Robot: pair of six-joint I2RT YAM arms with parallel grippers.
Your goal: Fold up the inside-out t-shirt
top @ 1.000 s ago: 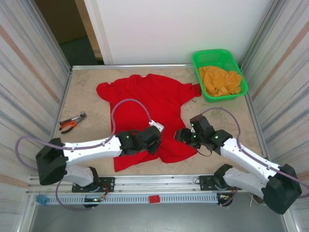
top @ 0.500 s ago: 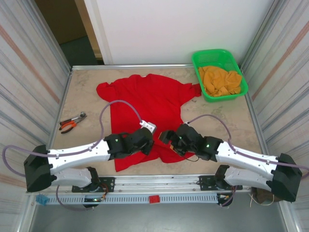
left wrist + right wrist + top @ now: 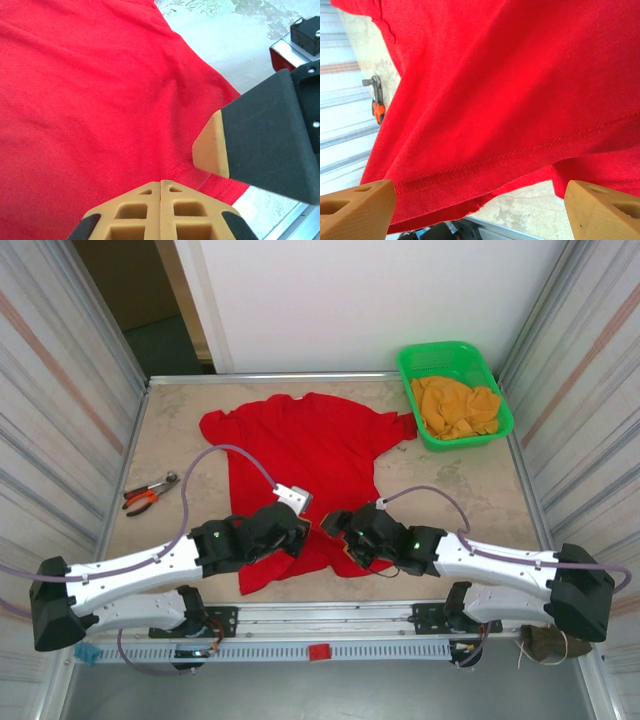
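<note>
Red soft-fabric t-shirt (image 3: 300, 445) with short sleeves lies spread over the middle of the pale stone-patterned table (image 3: 180, 435), collar toward the far wall and stitched hem toward my bases. My left claw (image 3: 300, 538) hovers well above the shirt, its tan fingers (image 3: 137, 212) pressed together tip to tip. I cannot tell whether any cloth is caught between them. My right claw (image 3: 338, 530), just beside it, is released: its fingertips (image 3: 355, 210) stand wide apart with the hem seam running between them, gripping nothing. Only a narrow strip of bare table separates the hem from the front rail. Wider open surface lies to the left of the shirt, where orange-handled metal pliers (image 3: 150, 492) rest near the side wall, well apart from the fabric. A bare band also runs along the right side. The green plastic basket (image 3: 410, 368) holding a crumpled orange-yellow cloth (image 3: 455, 408) fills the far right corner, and the shirt's right sleeve ends just beside it.
</note>
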